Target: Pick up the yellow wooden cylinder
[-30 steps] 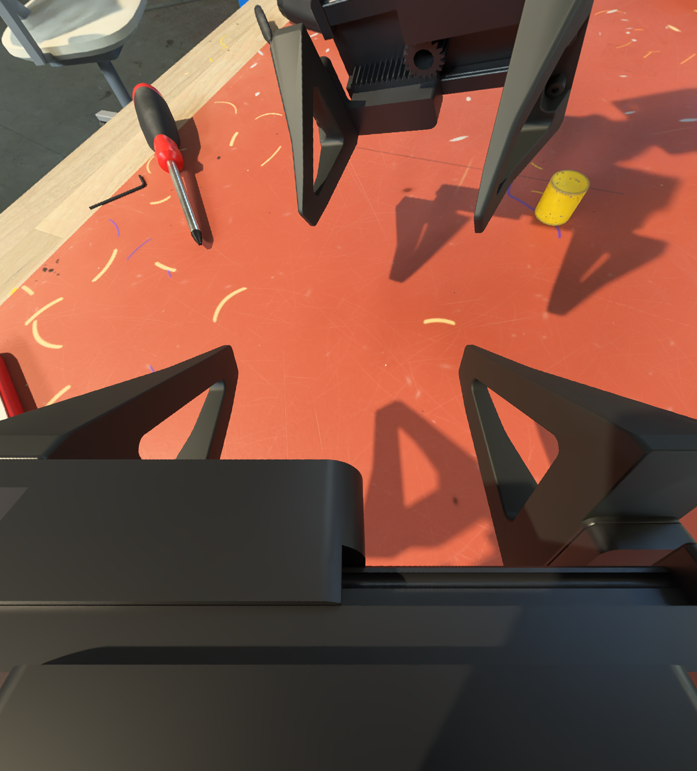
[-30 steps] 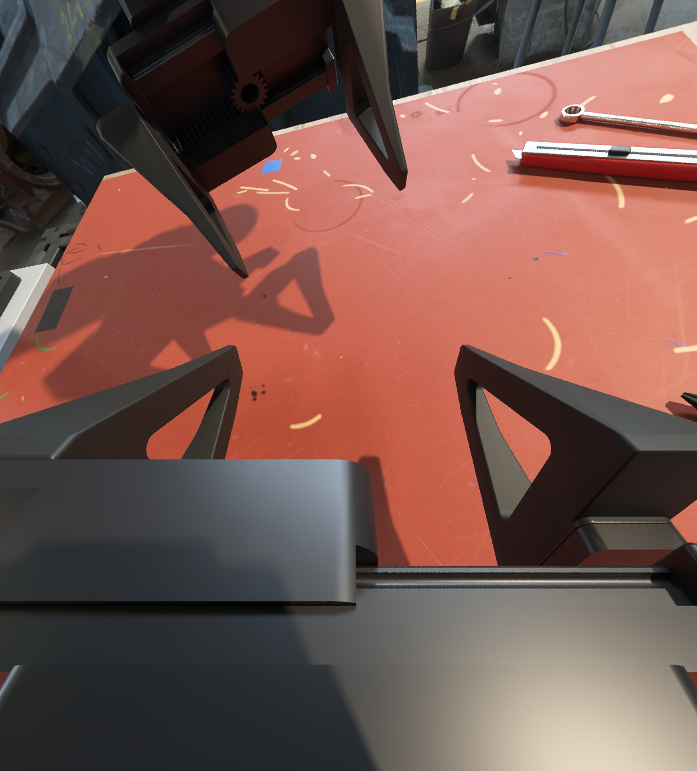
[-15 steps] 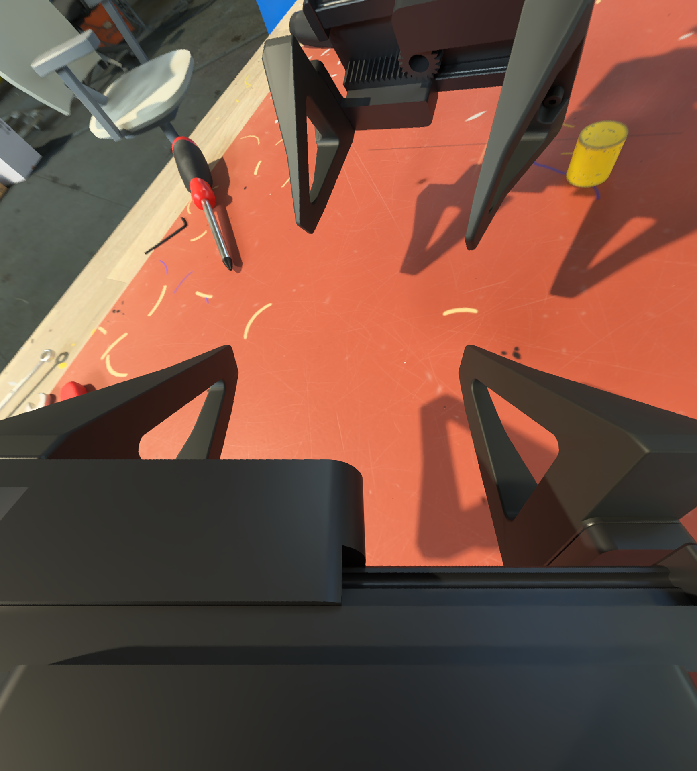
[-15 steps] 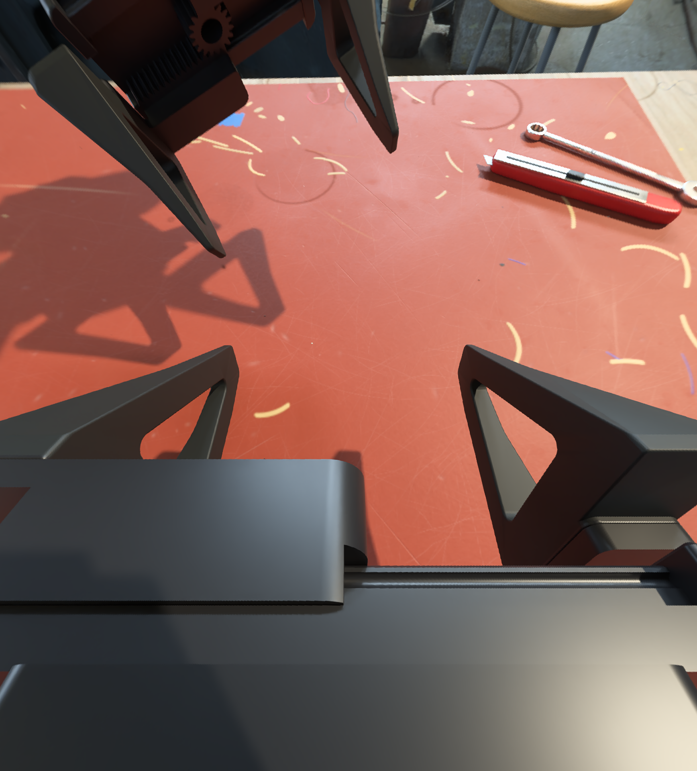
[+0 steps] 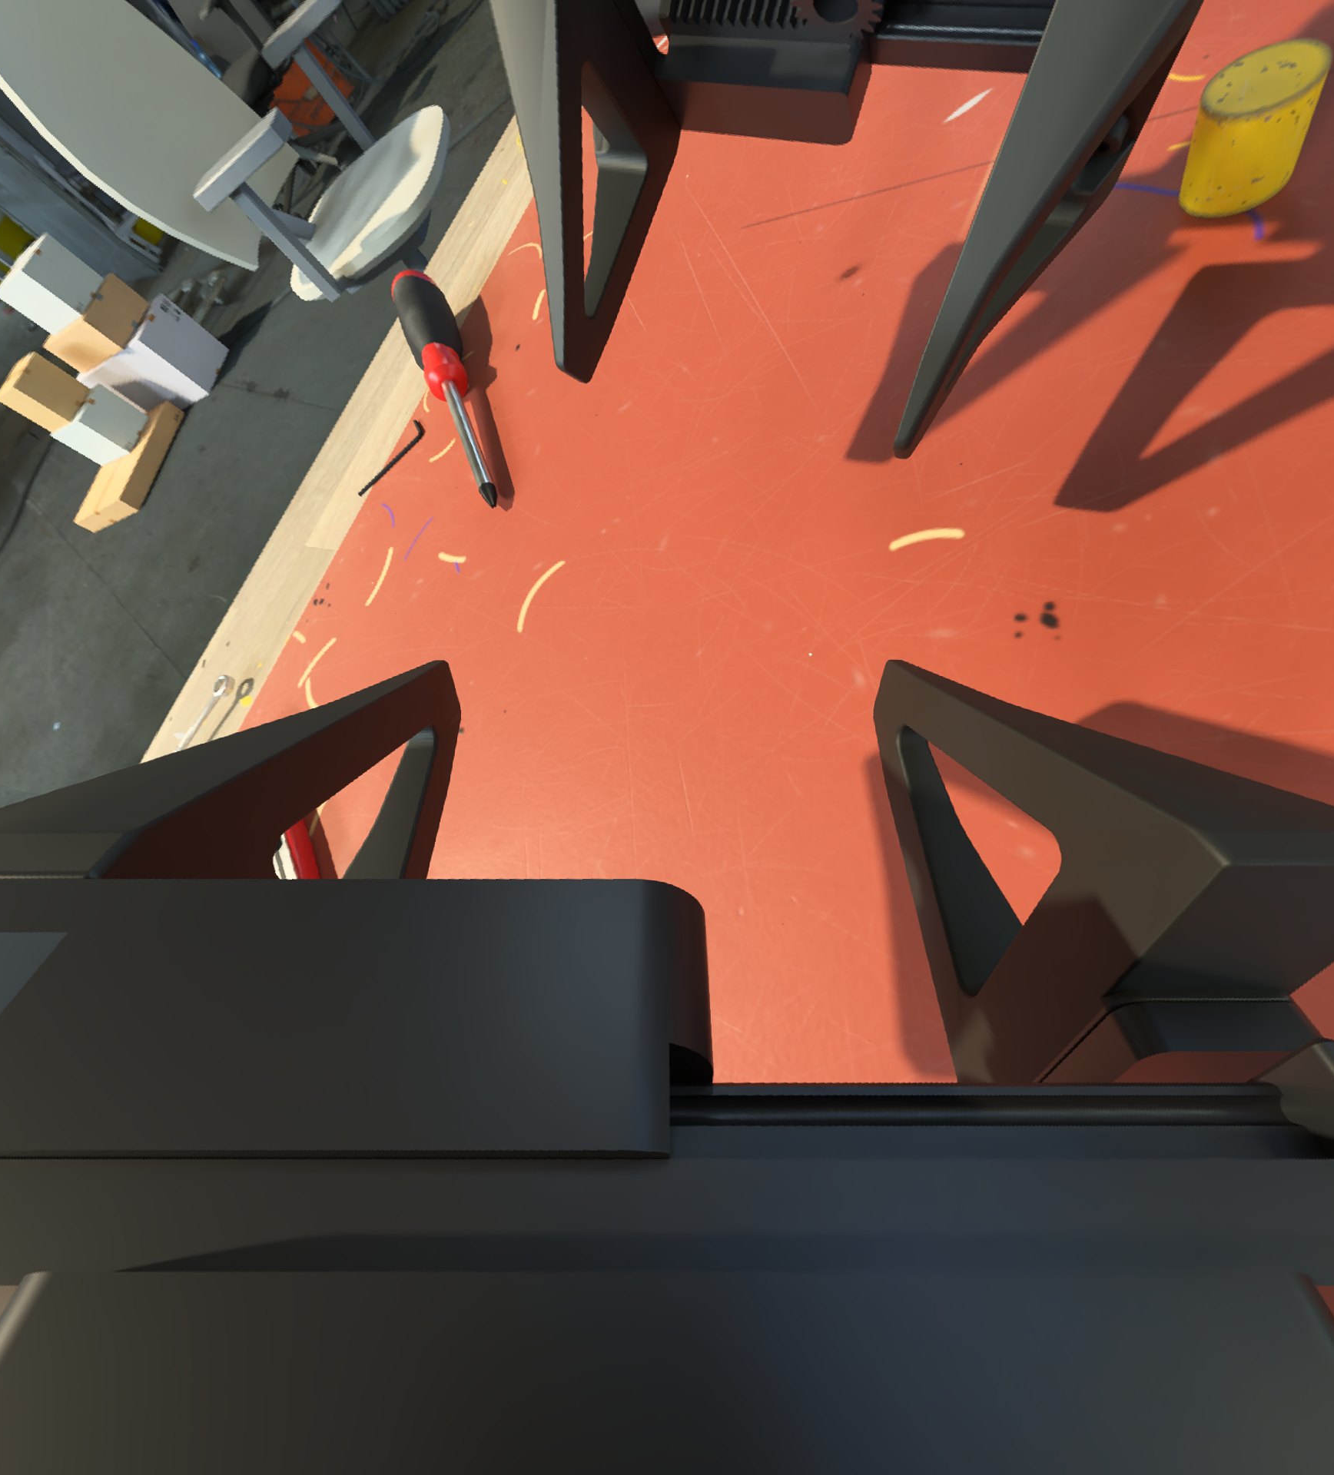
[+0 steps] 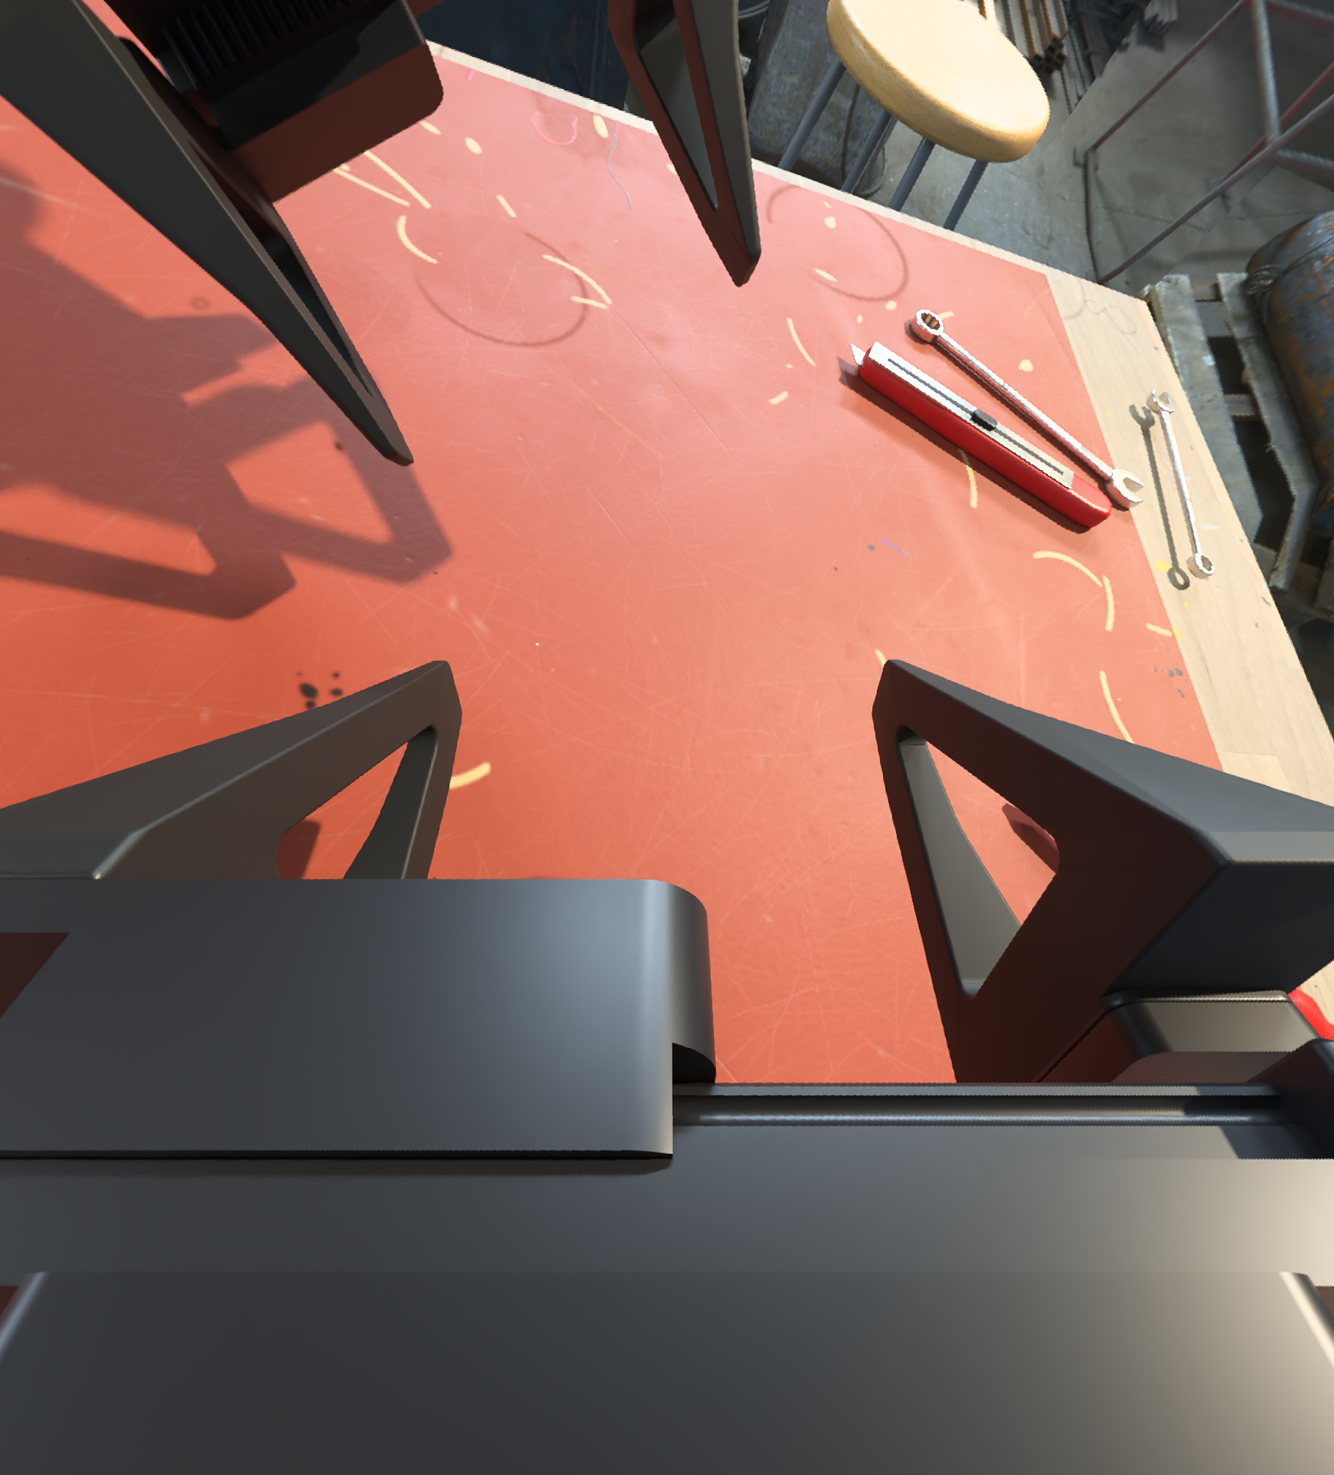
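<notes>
The yellow wooden cylinder (image 5: 1255, 132) stands upright on the red mat (image 5: 728, 638) at the top right of the left wrist view. It does not show in the right wrist view. My left gripper (image 5: 668, 678) is open and empty above bare mat, well short of the cylinder and to its left. My right gripper (image 6: 664, 678) is open and empty above the mat (image 6: 648, 559). It also shows in the left wrist view (image 5: 740, 411), facing mine, with one finger (image 5: 1031, 223) just left of the cylinder and apart from it. The left gripper shows open in the right wrist view (image 6: 572, 367).
A red-and-black screwdriver (image 5: 448, 375) and a black hex key (image 5: 392, 459) lie by the mat's left edge. A red utility knife (image 6: 983, 435), a long wrench (image 6: 1023, 407) and a smaller wrench (image 6: 1175, 487) lie at the right. A stool (image 6: 935, 76) stands beyond the table.
Both wrist views have swung and risen, showing more of the table edges and floor. The cylinder has shifted toward the top right of the left wrist view. Both grippers stay open.
</notes>
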{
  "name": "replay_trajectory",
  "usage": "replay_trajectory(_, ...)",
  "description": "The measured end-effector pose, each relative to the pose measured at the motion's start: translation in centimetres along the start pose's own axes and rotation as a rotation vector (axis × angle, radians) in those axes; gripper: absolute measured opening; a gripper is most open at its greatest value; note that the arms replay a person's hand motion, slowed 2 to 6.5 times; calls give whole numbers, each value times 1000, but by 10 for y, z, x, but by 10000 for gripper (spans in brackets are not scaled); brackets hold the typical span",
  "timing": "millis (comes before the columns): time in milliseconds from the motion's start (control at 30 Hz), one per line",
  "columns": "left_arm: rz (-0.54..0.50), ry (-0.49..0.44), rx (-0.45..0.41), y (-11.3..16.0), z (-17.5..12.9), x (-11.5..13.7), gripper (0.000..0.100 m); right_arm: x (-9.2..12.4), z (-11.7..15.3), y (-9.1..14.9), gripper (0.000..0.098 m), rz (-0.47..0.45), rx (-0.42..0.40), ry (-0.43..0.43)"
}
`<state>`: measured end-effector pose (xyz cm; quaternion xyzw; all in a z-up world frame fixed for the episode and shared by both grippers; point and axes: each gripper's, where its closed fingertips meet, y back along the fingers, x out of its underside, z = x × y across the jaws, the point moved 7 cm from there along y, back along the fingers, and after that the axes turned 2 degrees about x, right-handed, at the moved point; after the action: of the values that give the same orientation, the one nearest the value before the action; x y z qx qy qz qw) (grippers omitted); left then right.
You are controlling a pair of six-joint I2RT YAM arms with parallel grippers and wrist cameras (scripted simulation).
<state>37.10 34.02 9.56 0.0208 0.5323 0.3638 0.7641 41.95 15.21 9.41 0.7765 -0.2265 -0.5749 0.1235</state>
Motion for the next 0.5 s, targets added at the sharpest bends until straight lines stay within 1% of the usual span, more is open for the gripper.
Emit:
replay_trajectory(133,-8,32,8,4,2,-1,869,1,2,1,870,-1,2,6)
replay_trajectory(267,-20,53,1,10,7,1,869,0,2,4,858,-14,-9,-8)
replay_trajectory(433,-22,101,17,13,14,6,922,-1,-2,8,858,-30,-22,-35)
replay_trajectory(500,-31,115,23,13,17,7,928,-2,-3,10,858,-34,-26,-46)
